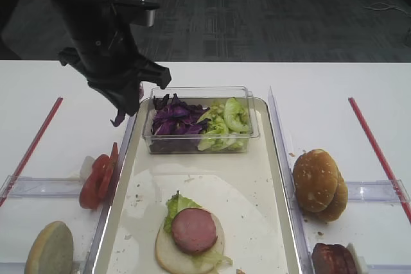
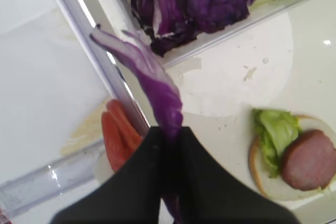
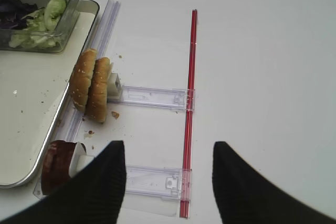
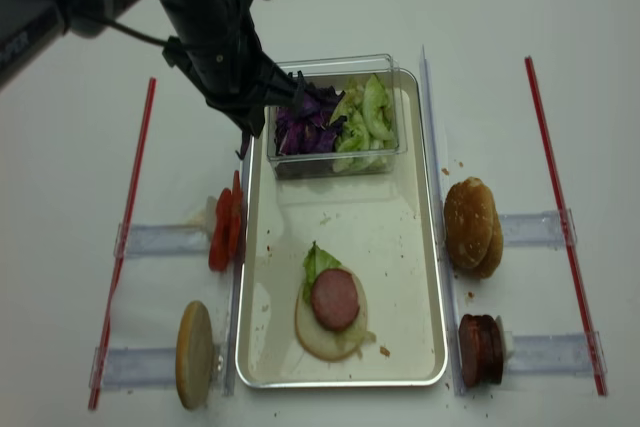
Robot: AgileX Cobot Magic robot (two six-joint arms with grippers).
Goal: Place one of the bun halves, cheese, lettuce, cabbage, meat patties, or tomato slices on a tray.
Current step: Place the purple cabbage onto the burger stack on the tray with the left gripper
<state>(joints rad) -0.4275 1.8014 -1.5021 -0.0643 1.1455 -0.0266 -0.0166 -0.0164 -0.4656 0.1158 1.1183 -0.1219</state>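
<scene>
My left gripper (image 2: pixel 170 132) is shut on a purple cabbage strip (image 2: pixel 152 74), which hangs above the left rim of the silver tray (image 1: pixel 122 158), beside the clear tub (image 1: pixel 253 126). The strip (image 1: pixel 119 119) dangles under the black arm. On the tray lies a bun half (image 1: pixel 173 255) topped with lettuce (image 1: pixel 176 205) and a meat patty (image 1: pixel 194 230). Tomato slices (image 1: pixel 96 178) stand left of the tray. My right gripper (image 3: pixel 168 153) is open over bare table, right of two upright bun halves (image 3: pixel 90 85) and stacked meat patties (image 3: pixel 55 163).
The tub holds more cabbage (image 1: pixel 173 120) and lettuce (image 1: pixel 225 123). Another bun half (image 1: pixel 50 248) stands at the front left. Red strips (image 1: pixel 32 149) (image 1: pixel 379 152) lie near both table sides, and clear plastic holders (image 3: pixel 155 98) flank the tray.
</scene>
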